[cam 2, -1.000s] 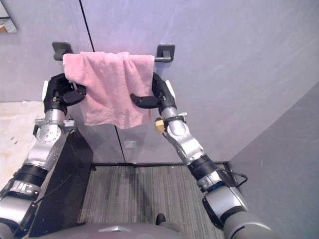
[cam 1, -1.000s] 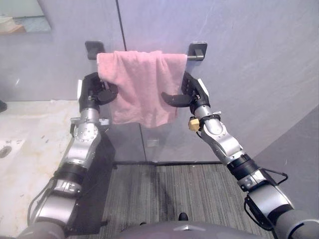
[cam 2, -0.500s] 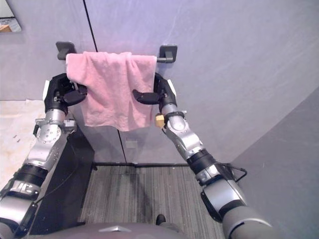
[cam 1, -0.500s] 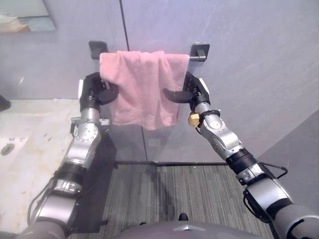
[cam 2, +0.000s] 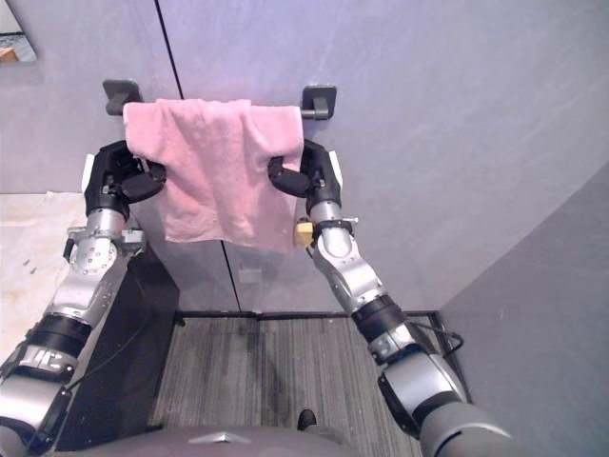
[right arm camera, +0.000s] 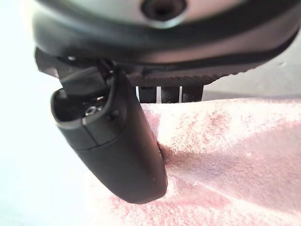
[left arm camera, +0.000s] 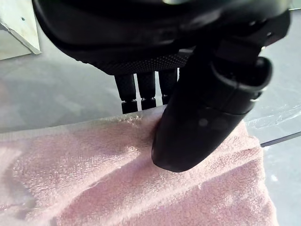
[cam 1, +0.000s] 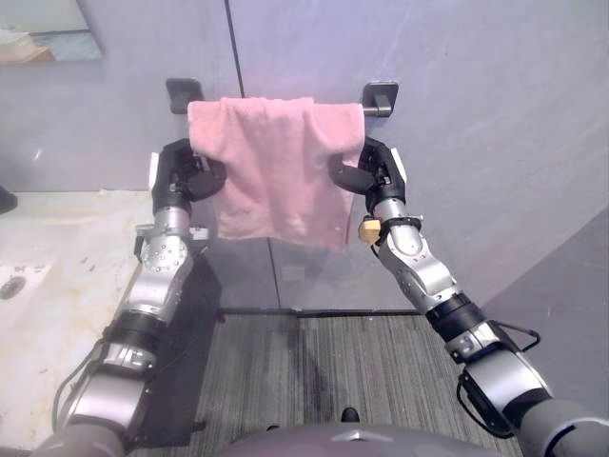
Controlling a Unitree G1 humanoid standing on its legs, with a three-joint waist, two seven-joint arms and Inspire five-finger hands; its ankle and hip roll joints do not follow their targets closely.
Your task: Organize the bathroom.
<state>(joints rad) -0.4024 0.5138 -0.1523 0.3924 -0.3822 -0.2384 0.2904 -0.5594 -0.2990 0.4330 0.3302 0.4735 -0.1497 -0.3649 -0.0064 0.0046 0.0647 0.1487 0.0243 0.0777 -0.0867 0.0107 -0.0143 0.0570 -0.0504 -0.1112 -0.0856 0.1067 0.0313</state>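
Right hand [cam 2: 306, 175]: raised at the right edge of the towel [cam 2: 214, 167]. In the right wrist view the thumb [right arm camera: 117, 146] presses onto the front of the pink cloth and the fingers [right arm camera: 162, 92] pass behind it, so the hand is pinched closed on the towel's right edge. The cloth dents and folds under the thumb tip.

Left hand [cam 1: 181, 173]: raised at the towel's left edge, level with the right hand. In the left wrist view the thumb [left arm camera: 202, 117] lies flat on the front of the cloth while the fingers [left arm camera: 141, 89] run behind the edge. The hand is clamped on the towel's left edge.

Towel: pink terry, spanning the gap between the two hands and draped over the dark rail [cam 1: 366, 108] just above both hands. It hangs down in front of the grey wall [cam 1: 476, 143], below hand level, with its lower hem uneven and dipping lower toward the right hand. The rail ends in two dark brackets [cam 1: 181, 92], one above each hand; the towel covers nearly all of the bar between them.

Below the left arm: a dark cabinet [cam 1: 186, 371] standing on the striped floor [cam 1: 333, 362].
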